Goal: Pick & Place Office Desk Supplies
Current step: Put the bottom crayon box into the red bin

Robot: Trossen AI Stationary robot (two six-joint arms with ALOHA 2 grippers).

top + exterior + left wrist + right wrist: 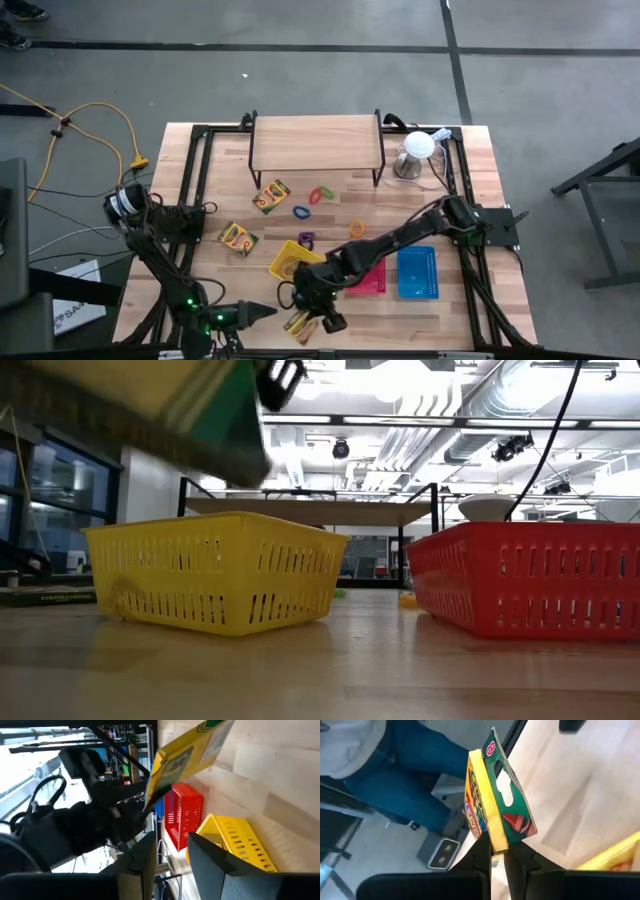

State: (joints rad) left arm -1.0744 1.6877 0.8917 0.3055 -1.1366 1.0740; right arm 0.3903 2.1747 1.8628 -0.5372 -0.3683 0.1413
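Right gripper (pixel 497 851) reached across near the yellow basket (pixel 290 258), pinching a crayon box (pixel 492 800) by its edge. Left gripper (pixel 170 865) idle, fingers spread. Right wrist view alone showed a seated person (pixel 385 765).

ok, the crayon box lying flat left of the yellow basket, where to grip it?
Probably from straight above, left hand pinching its narrow width at mid-length: the flat crayon box lies on bare wood, long edges exposed, clear of the yellow basket. Right hand holds a second crayon box.
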